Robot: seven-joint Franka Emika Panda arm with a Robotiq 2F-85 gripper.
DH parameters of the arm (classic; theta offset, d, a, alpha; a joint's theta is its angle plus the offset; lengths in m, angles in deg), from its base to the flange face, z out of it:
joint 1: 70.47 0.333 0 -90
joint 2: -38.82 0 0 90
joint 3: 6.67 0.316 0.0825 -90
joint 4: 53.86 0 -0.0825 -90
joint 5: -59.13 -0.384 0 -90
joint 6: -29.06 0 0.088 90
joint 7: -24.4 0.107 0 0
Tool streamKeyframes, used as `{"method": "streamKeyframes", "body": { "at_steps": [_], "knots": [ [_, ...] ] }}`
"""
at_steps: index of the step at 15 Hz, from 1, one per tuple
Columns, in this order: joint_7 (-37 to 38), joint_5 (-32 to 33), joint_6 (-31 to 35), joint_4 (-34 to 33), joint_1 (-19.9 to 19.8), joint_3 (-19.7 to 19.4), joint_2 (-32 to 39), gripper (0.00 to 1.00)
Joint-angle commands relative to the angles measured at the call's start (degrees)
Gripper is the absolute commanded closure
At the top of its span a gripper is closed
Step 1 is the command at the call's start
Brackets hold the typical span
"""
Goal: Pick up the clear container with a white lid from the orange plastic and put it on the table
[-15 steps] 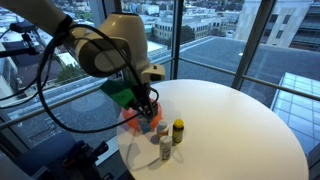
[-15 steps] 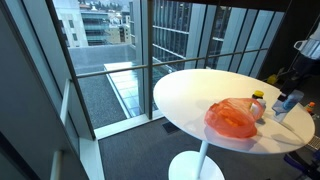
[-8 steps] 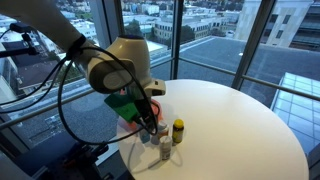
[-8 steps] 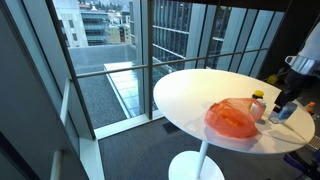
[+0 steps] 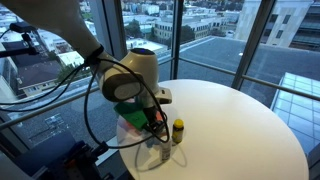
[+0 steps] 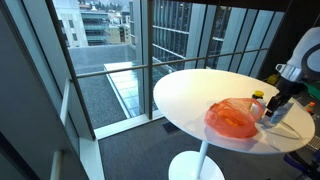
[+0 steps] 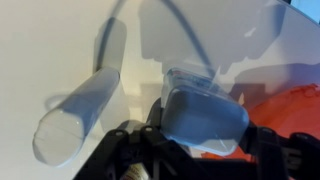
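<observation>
The clear container with a bluish-white lid (image 7: 205, 112) fills the middle of the wrist view, set between my gripper's (image 7: 200, 152) dark jaws, which appear closed against its sides. The orange plastic (image 7: 300, 110) lies just to its right, and it shows as a crumpled heap on the round white table in an exterior view (image 6: 232, 120). In both exterior views my gripper (image 5: 158, 132) (image 6: 276, 108) hangs low over the table next to that plastic. The arm only partly hides the container in those views.
A small bottle with a yellow lid (image 5: 178, 130) stands right beside the gripper, also seen in an exterior view (image 6: 258, 103). A white cylindrical bottle (image 7: 80, 110) is to the container's left. The table edge (image 5: 135, 165) is close; glass walls surround it.
The arm has moved almost straight down over the last second, staying close to the orange plastic and the yellow-lidded bottle.
</observation>
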Motion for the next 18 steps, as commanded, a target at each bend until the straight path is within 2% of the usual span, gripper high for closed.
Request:
{"method": "streamKeyframes", "body": {
  "at_steps": [1, 6, 7, 9, 18],
  "knots": [
    [-3.83, -2.96, 0.64, -2.37, -0.90, 0.88, 2.77, 0.57],
    [-4.96, -3.47, 0.63, -3.07, -1.13, 1.61, 3.56, 0.57],
    [-4.86, -3.22, 0.66, -2.97, -1.08, 1.67, 3.39, 0.16],
    [-5.01, -3.17, 0.62, -2.72, -1.02, 1.89, 2.86, 0.02],
    [-3.95, -1.58, -2.65, -1.29, -0.25, 2.31, -2.75, 0.00]
  ]
}}
